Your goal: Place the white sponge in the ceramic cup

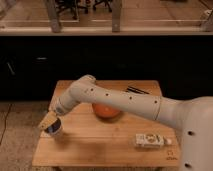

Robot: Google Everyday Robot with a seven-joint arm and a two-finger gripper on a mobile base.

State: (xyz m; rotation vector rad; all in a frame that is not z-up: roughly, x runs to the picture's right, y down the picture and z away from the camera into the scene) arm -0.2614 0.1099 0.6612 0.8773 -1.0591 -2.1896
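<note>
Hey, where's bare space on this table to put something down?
Front middle, between the cup at the gripper and the white packet, is bare wood. So is the back left corner of the table. The centre is crowded by the orange bowl and arm.

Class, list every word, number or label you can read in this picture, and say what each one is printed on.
No text can be read.
White packet, front right of the table: has printing, too blurred to read.
Small mark at the table's front right corner: unreadable.
Gripper, over the cup at the table's left edge: no text seen.
</note>
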